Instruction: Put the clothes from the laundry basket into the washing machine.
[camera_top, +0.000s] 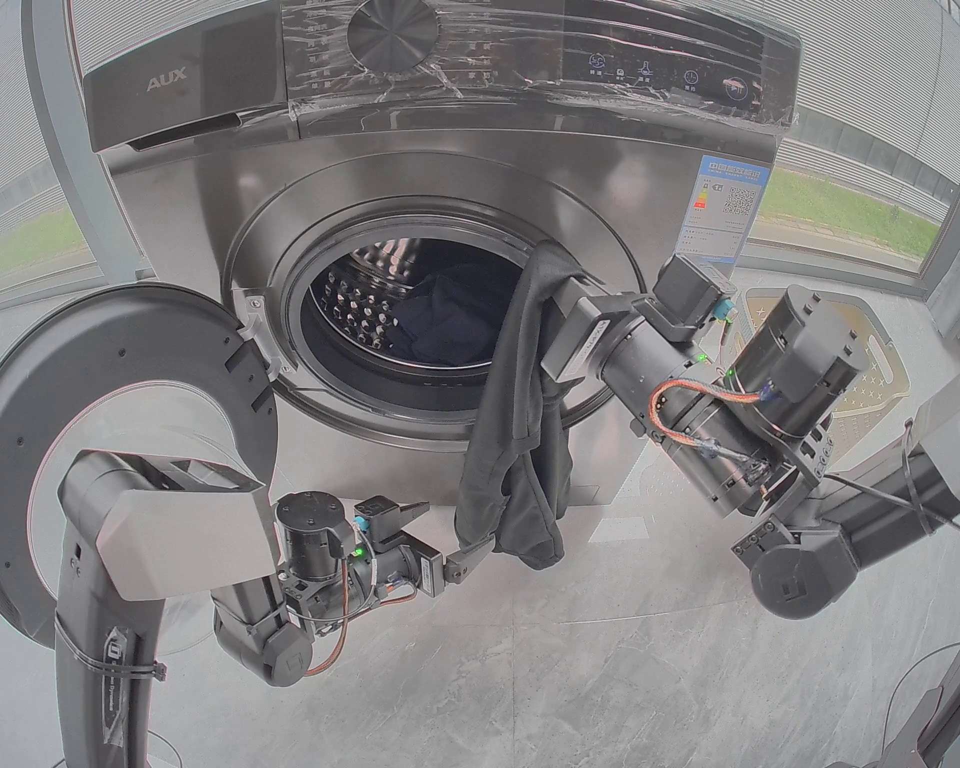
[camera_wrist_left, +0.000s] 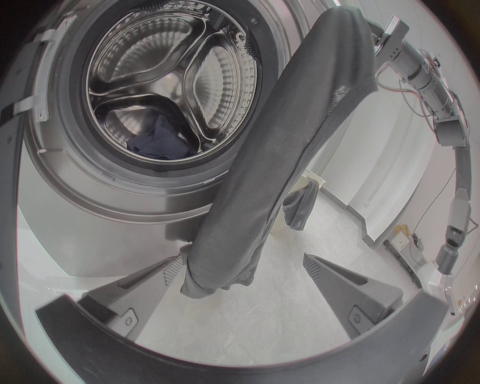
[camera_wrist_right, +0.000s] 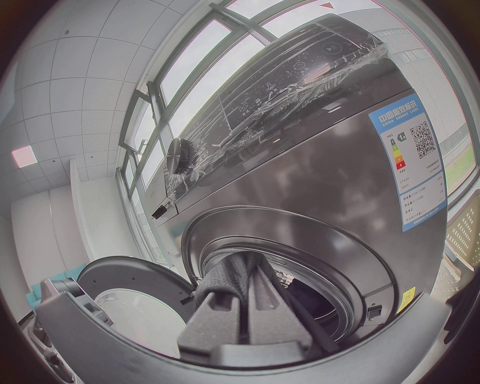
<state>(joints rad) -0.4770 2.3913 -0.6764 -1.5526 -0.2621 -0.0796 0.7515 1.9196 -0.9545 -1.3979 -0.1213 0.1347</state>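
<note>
Here, right arm (camera_top: 655, 372) outstretched, jaws tight on grey garment (camera_top: 512, 430); left arm (camera_top: 330, 585) low, jaws wide.

The washing machine (camera_top: 420, 180) in front of me has a short brand word (camera_top: 166, 80) in pale capitals on its drawer panel (camera_top: 130, 110). Its control panel (camera_top: 520, 60) shows small white icons (camera_top: 645, 72) with captions too tiny to read. A blue energy label (camera_wrist_right: 415, 160) with coloured arrows and a square code sits on the front, and a small yellow sticker (camera_wrist_right: 407, 299) sits lower.
</note>
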